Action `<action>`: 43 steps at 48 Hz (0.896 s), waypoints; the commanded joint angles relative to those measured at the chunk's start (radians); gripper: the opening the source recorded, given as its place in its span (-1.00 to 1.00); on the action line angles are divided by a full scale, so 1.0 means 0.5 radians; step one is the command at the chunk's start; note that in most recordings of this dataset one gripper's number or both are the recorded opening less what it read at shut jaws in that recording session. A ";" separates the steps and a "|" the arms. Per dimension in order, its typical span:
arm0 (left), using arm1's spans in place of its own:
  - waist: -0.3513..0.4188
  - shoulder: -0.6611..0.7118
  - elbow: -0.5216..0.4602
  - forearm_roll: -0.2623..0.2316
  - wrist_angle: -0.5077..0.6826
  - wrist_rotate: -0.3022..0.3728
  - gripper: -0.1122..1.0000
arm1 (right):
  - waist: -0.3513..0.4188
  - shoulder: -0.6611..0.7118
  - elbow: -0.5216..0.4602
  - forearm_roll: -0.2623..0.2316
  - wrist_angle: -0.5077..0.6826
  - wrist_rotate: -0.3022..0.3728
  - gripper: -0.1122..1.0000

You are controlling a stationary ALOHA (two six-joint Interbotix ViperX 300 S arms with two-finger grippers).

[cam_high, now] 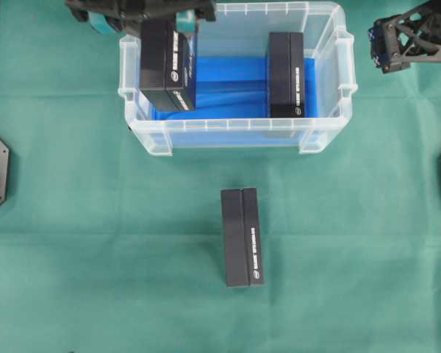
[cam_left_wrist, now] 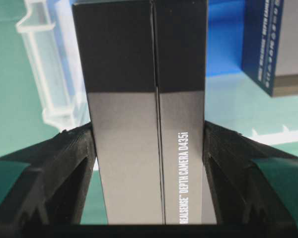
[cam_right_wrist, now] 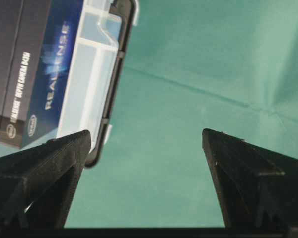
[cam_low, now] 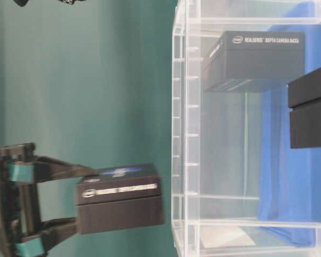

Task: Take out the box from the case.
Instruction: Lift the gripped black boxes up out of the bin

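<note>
Green cloth covers the surface (cam_high: pixel 73 243). Left claw (cam_left_wrist: pixel 149 148) clamps a box (cam_high: pixel 165 62) above the case (cam_high: pixel 235 132) — right claw (cam_right_wrist: pixel 144 148) gapes, holding nothing.

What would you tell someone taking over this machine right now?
Left gripper: shut on a black box, lifted over the left end of the clear case.
Right gripper: open and empty, off to the right of the case.
Boxes: another box stands inside the case at its right end; a third box lies on the green cloth in front.
Done: one box appears to be out already, the second is lifted.
Left: probably set the held box down outside, then fetch the last one.
</note>
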 commanded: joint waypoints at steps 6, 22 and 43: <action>0.003 -0.058 -0.199 0.012 0.120 0.009 0.30 | 0.009 -0.021 -0.018 -0.006 -0.021 0.003 0.85; 0.003 -0.058 -0.199 0.015 0.126 0.012 0.30 | 0.015 -0.021 -0.018 -0.006 -0.021 0.012 0.85; 0.003 -0.058 -0.196 0.018 0.126 0.012 0.30 | 0.015 -0.025 -0.018 -0.006 -0.021 0.012 0.85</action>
